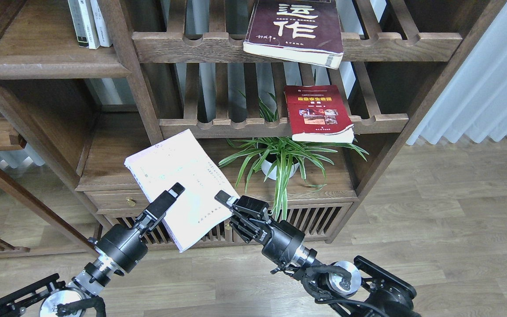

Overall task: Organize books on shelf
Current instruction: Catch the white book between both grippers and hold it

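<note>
Because the white-and-lavender book [182, 187] is carried in the air with no board beneath it, it is supported from both sides at once: the left gripper [172, 193] is clamped on it near the lower left edge, and the right gripper [226, 201] is closed on its lower right edge, a finger being seen on top of the cover. The left gripper is actually clamped on the book, though only one finger is visible over the cover. The book is held tilted, face up, in front of the drawer unit, presumably so that it can be lifted toward the shelf [46, 66] at the upper left, where slim white-spined volumes [90, 22] are stood upright near the right end. The maroon book [295, 28] is left lying flat on the upper slatted rack [280, 46], its lower corner overhanging the front rail, and the red book [318, 113] is likewise laid on the lower slatted rack [236, 127], overhanging the rail above the potted plant [280, 160]; both are judged still to be moved
</note>
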